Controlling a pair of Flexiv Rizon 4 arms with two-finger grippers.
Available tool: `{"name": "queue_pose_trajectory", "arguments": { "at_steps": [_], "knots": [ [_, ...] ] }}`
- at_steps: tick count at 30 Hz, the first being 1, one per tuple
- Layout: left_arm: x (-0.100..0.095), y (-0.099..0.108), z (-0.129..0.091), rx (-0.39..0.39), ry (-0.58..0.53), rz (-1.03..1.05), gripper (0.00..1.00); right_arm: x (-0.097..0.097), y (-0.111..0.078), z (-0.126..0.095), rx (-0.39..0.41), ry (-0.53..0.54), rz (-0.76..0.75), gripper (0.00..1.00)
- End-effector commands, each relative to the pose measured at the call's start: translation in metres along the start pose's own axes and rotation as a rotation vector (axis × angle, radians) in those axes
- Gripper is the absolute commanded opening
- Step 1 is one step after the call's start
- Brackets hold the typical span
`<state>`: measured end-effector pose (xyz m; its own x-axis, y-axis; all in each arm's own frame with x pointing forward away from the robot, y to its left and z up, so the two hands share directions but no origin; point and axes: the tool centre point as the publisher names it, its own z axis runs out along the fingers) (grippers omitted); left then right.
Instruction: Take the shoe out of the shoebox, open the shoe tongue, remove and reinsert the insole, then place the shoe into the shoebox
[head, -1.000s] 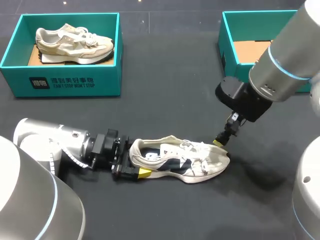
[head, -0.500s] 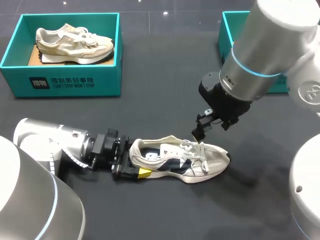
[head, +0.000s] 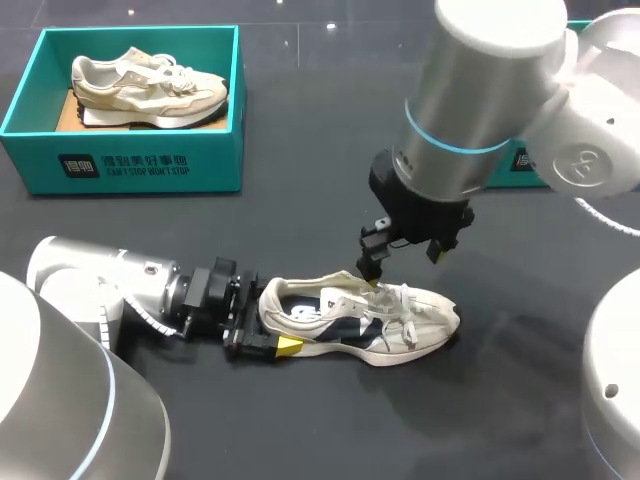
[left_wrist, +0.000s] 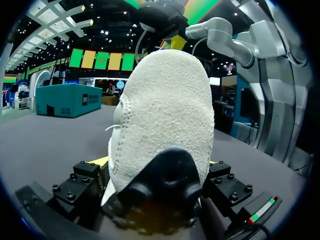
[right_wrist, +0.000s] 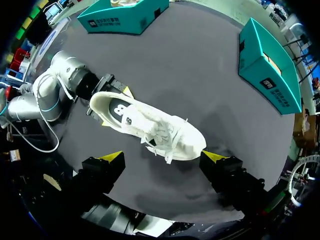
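Our shoe (head: 360, 325) lies on the table (head: 300, 200), its heel pinched in our left gripper (head: 270, 322). Our right gripper (head: 403, 262) has moved left from the toe and now hangs over the laces (head: 395, 300), fingers wide apart, so we think opening the shoe comes next

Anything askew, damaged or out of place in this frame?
Nothing stands out. The white sneaker sits upright on the table, heel clamped in the left pincer; the right pincer hangs open above its laces. The laces lie loose, which suits the tongue-opening step.
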<state>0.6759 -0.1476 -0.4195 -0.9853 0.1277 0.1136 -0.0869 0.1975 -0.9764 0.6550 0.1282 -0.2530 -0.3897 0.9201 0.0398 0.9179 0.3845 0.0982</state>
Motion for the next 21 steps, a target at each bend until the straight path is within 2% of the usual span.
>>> {"name": "queue_pose_trajectory", "arguments": {
  "at_steps": [1, 8, 18, 21],
  "knots": [
    [-0.002, 0.002, 0.0, 0.0, 0.001, 0.0, 0.0, 0.046, 0.025, 0.007, 0.075, -0.191, 0.072, 1.0],
    [-0.002, 0.002, 0.0, 0.0, 0.001, 0.0, 0.0, 0.059, 0.031, 0.018, 0.102, -0.217, 0.231, 1.0],
    [-0.002, 0.002, 0.0, 0.0, 0.001, 0.0, 0.0, 0.059, 0.031, 0.018, 0.102, -0.217, 0.231, 1.0],
    [-0.002, 0.002, 0.0, 0.0, 0.001, 0.0, 0.0, 0.064, 0.035, 0.022, 0.1, -0.258, 0.245, 1.0]
  ]
}}
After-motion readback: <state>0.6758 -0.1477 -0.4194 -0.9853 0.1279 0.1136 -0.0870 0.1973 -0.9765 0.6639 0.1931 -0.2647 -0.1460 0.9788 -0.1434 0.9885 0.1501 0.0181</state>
